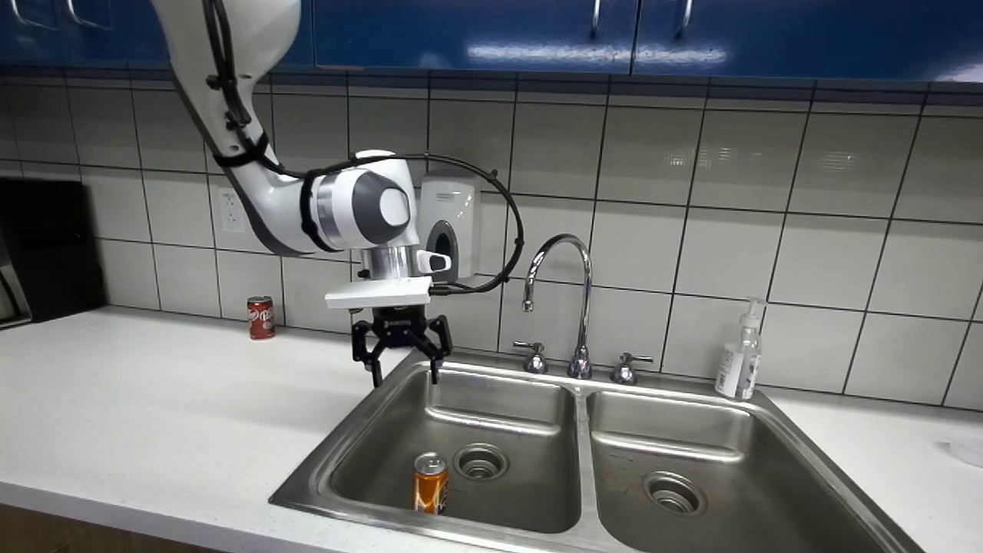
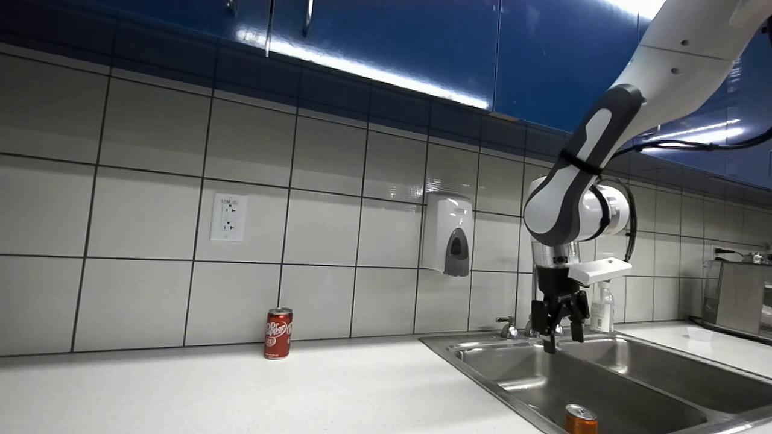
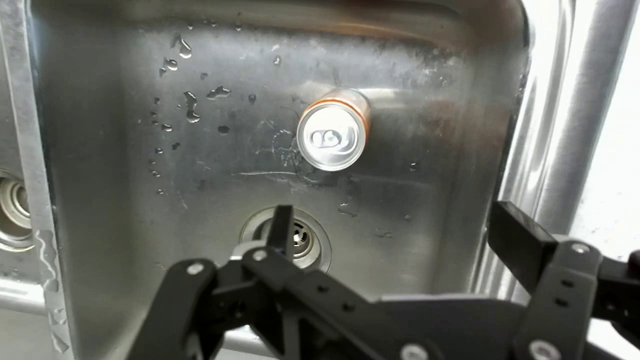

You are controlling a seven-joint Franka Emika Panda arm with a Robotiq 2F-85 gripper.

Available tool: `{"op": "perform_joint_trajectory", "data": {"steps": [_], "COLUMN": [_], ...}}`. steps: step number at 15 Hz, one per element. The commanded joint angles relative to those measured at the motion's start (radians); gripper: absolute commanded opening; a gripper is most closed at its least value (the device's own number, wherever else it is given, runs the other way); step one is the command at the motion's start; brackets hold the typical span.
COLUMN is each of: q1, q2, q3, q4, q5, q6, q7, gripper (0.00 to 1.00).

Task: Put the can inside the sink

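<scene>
Two fingers (image 3: 522, 242) spread wide, one orange can (image 3: 332, 135) upright in one of two sink basins (image 1: 586, 461)

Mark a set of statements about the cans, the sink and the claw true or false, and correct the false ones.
1. The orange can stands upright inside the sink. True.
2. The orange can is being gripped. False: the claw is open and apart from it.
3. The orange can stands beside a drain, not over it. True.
4. Both cans are in the sink. False: the dark red can is on the counter.
5. The dark red can lies on its side. False: it stands upright.
6. A chrome faucet rises at the back of the sink. True.
</scene>
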Motion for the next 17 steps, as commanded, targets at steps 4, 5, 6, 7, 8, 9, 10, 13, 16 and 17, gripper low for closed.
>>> {"op": "perform_joint_trajectory", "data": {"steps": [4,5,6,7,8,9,10,13,16,17], "q1": [0.055,0.064,0.071,0.078,0.083,0.089,0.093,0.105,0.098,0.099], "q2": [-0.212,-0.232,-0.248,-0.263,-0.274,-0.289,-0.299,-0.339,-0.292,-0.298], "q3": [0.041,0.054,0.065,0.075,0.085,0.094,0.1,0.123,0.119,0.12], "q4": [-0.248,-0.278,-0.304,-0.326,-0.344,-0.361,-0.377,-0.42,-0.384,-0.389], "q5": [-0.023,-0.019,-0.019,-0.019,-0.016,-0.011,-0.004,0.002,0.001,0.001], "q6": [0.048,0.049,0.054,0.056,0.057,0.053,0.058,0.057,0.043,0.043], "q7": [0.144,0.158,0.174,0.186,0.193,0.203,0.202,0.209,0.183,0.183], "gripper": [1.0,1.0,1.0,1.0,1.0,1.0,1.0,1.0,1.0,1.0]}}
